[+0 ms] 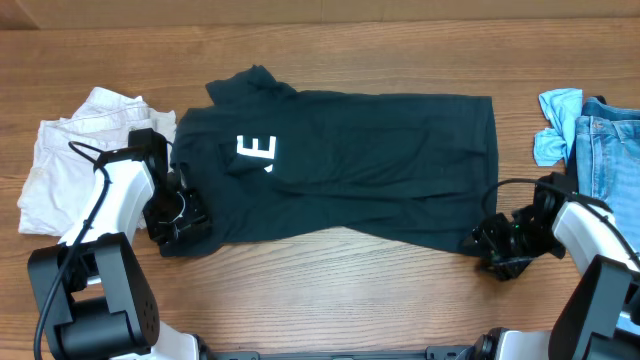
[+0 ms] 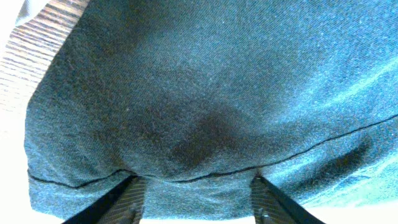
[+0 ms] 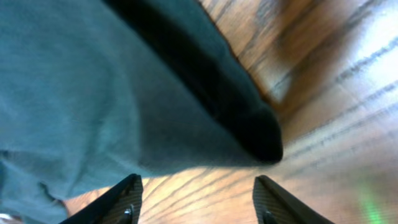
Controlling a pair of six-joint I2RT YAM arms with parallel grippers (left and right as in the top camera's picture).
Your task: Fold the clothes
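T-shirt (image 1: 370, 170) lies flat as a long band across the middle of the worktop (image 1: 330, 300), white letter facing up. Your left fingers (image 2: 127, 200) sit at its near-left corner, spread apart, with the hem lying beneath their tips and nothing pinched. Your right fingers (image 3: 124, 198) stand parted at the near-right corner, bare wood between them, the cloth's corner just beyond. Open wood runs along the near edge. White shorts (image 1: 70, 160) lie just beside the left end. Jeans (image 1: 612, 150) lie apart from the right end.
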